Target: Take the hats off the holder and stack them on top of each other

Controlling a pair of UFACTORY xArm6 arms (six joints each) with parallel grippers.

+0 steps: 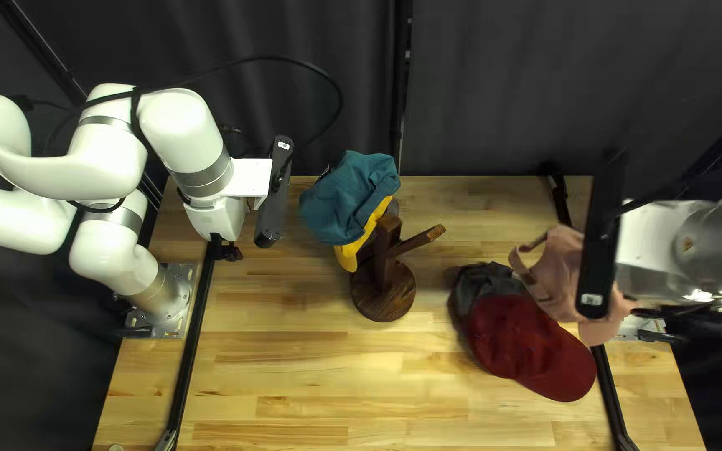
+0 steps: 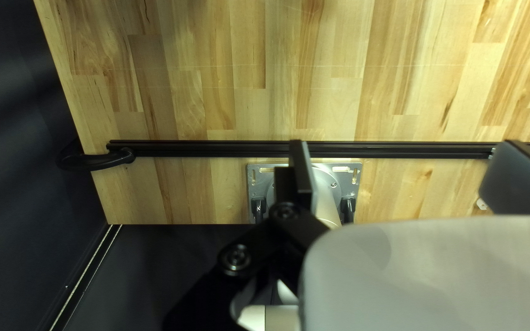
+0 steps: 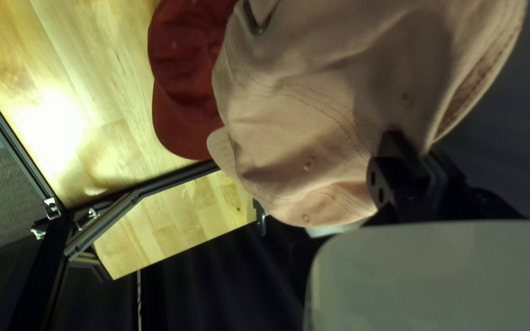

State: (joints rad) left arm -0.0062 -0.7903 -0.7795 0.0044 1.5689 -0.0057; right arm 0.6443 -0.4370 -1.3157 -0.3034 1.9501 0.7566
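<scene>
The dark wooden holder (image 1: 383, 282) stands mid-table with a teal hat (image 1: 345, 197) on its top and a yellow hat (image 1: 356, 244) hanging under that. One bare peg sticks out to its right. A red cap (image 1: 527, 344) lies on the table at the right, over a dark hat (image 1: 480, 282). My right gripper (image 3: 400, 147) is shut on a pale pink cap (image 1: 555, 275), held in the air just above the red cap (image 3: 177, 69). My left gripper (image 2: 407, 174) is open with nothing in it, pointing down near its own base (image 1: 229, 250), well left of the holder.
A black rail (image 2: 292, 148) runs along the table's left side past the left arm's base plate (image 1: 173, 294). Another black rail (image 1: 605, 376) runs along the right side. Bare wood (image 1: 311, 376) stretches across the near half.
</scene>
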